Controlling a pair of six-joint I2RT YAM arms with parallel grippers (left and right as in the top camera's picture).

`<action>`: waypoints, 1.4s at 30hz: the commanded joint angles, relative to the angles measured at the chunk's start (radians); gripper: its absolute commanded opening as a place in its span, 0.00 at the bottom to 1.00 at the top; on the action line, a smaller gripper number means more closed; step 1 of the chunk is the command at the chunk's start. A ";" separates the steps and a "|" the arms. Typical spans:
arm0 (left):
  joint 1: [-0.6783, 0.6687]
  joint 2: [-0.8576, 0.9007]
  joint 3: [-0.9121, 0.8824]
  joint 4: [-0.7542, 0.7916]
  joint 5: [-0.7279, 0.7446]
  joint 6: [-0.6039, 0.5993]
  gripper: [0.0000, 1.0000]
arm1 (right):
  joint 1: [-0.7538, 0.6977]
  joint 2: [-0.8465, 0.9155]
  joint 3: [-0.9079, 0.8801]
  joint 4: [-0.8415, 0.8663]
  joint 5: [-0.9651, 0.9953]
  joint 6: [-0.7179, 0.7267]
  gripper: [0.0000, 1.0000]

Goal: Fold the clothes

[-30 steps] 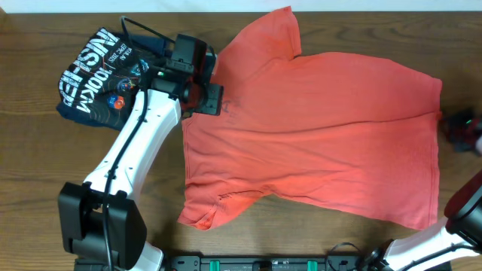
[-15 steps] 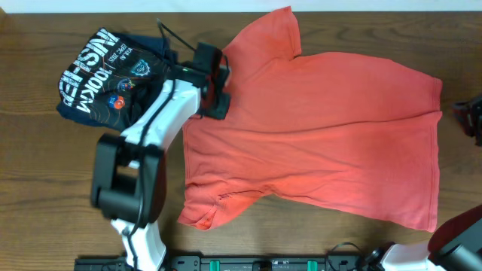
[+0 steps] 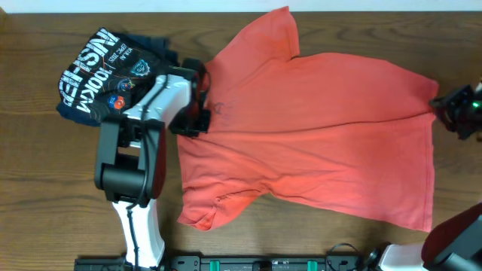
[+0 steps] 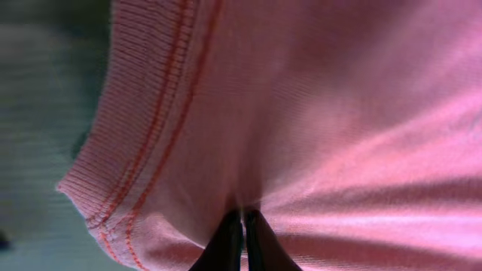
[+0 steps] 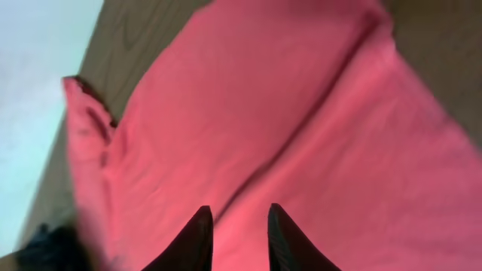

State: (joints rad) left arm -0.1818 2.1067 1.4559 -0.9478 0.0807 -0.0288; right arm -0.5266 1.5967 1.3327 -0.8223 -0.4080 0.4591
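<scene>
On the wooden table (image 3: 45, 165), the orange-red T-shirt (image 3: 316, 143) is lying spread flat across the centre and right, one sleeve pointing to the far edge and the lower sleeve (image 3: 202, 214) crumpling under itself at the near side. The left gripper (image 3: 202, 105) is sitting at the neck opening. In the left wrist view its fingertips (image 4: 233, 237) are pressed together, pinching a small pucker of cloth just beside the ribbed collar (image 4: 151, 128). The right gripper (image 3: 456, 105) is hovering at the opposite edge of the shirt with its jaws parted over the fabric and, as far as I can judge, clamping nothing. Risks noted: the left pinch looks shallow and may be taking one layer only, so a lift could slip or peel the layers apart. With the right side unheld, any pull from the left would likely drag and skew the whole shirt. The left arm is also lying just beside the folded navy shirt (image 3: 105, 75) and could snag it. Writing: the navy shirt is showing sideways white block letters, possibly "FINISHER" and "100KM", with small coloured logos too small to read. No lettering or label is readable on the orange shirt.
</scene>
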 commanded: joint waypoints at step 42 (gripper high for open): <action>-0.059 -0.395 -0.019 -0.003 0.163 0.028 0.66 | 0.006 0.201 -0.008 0.611 -0.199 0.027 0.29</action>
State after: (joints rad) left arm -0.2447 1.7420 1.4155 -0.9398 0.2752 -0.0280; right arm -0.4576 1.9923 1.2919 -0.1211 -0.5091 0.6426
